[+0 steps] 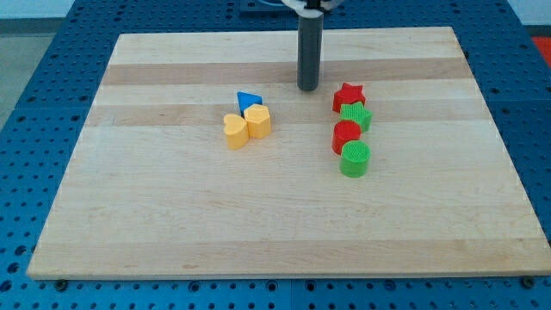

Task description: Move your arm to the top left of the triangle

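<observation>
The blue triangle (248, 100) lies near the middle of the wooden board (172, 215), touching the yellow blocks below it. My tip (308, 88) stands to the triangle's right and slightly above it in the view, roughly a block's width or two away, between the triangle and the red star (349, 95). The rod rises straight up to the view's top edge.
A yellow heart (234, 131) and a yellow hexagonal block (257, 121) sit just below the triangle. On the right a column runs downward: red star, green star (355, 115), a red block (346, 136), a green cylinder (355, 159).
</observation>
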Action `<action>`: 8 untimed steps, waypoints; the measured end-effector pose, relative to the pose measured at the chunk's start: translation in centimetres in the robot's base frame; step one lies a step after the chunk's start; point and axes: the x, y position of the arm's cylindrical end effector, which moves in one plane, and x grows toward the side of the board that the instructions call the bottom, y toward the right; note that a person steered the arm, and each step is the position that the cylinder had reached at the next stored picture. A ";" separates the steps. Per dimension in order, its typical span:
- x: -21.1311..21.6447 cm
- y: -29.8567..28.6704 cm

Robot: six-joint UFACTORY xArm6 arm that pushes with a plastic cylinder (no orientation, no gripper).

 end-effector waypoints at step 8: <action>1.0 -8.3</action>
